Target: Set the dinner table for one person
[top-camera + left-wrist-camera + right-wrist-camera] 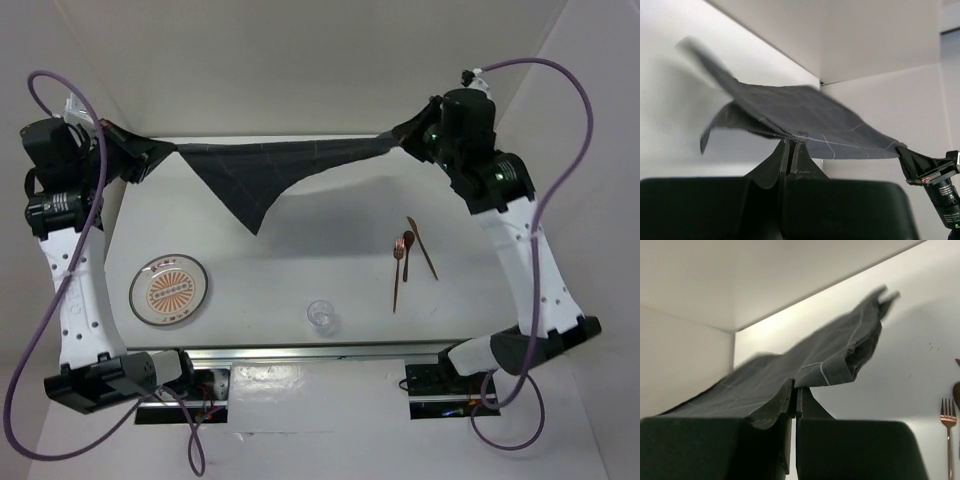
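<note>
Holding dark cloth (265,170) over table (280,275), L claw (158,156) & R claw (397,136) each clenched on 1 corner.

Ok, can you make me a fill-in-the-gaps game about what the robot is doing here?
1. The left gripper and right gripper each pinch the dark grey checked ___.
2. The round orange-patterned plate lies nearer the ___ arm.
3. The small clear glass stands ___ the plate and the copper-coloured cutlery.
Missing words: cloth, left, between.
</note>
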Tool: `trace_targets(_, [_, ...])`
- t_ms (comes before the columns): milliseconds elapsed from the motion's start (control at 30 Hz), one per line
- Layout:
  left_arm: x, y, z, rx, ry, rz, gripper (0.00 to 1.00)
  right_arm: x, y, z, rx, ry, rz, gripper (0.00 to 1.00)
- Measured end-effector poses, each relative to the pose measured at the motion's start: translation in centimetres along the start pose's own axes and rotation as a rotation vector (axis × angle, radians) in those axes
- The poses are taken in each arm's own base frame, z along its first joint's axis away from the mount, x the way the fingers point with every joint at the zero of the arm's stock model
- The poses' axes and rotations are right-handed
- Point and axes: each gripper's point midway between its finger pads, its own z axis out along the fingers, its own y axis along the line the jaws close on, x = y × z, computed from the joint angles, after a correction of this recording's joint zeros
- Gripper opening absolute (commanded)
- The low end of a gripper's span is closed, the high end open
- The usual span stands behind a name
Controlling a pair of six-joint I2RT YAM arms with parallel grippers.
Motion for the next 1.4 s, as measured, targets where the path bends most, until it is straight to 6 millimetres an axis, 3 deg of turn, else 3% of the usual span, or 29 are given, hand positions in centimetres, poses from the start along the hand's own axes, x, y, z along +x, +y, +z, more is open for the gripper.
trace_targets(133, [0.1,-3.5,-3.2,0.069,-0.035,0.037,0.0,-1.0,0.3,-4.5,-0.053,-0.041,0.006,0.0])
trace_targets(233, [0.0,-4.9,-4.1,0.102,-0.045,0.062,0.0,-1.2,0.2,-4.9,-0.05,-0.052,0.0,0.0])
trace_targets(300, [0.0,-4.9,-3.8,0.106,-0.033,0.061,0.0,-1.0,0.0,-4.5,-0.038,-0.044,-0.014,0.0])
trace_targets(467, [-1.6,-2.7,0.1,0.078,0.043,0.048,0.0,0.4,-0.8,-1.3,0.002,0.0,-0.063,0.0])
trace_targets(600, [-2.2,1.3,4.6,0.028,0.137,-0.006,0.0,0.9,-1.0,3.1,0.017,0.025,-0.085,0.0])
trace_targets(733, [-2.7,3.9,8.8,0.019,0.217,-0.046,0.0,0.8,-1.5,8.0,0.034,0.041,-0.095,0.0])
trace_targets(900, [-4.3,4.0,13.1,0.086,0.265,-0.031,0.0,-1.2,-1.9,13.2,0.013,0.001,-0.092,0.0])
trace_targets(1100, [-5.5,1.6,14.0,0.177,0.263,-0.005,0.0,-2.1,-2.6,14.5,-0.032,-0.021,-0.077,0.0])
trace_targets(1233, [-4.0,2.7,13.5,0.168,0.275,-0.015,0.0,0.8,-4.7,14.1,-0.018,0.022,-0.078,0.0])
trace_targets(1400, [2.3,8.7,11.9,0.036,0.355,-0.107,0.0,8.3,-10.3,12.2,0.047,0.168,-0.077,0.0])
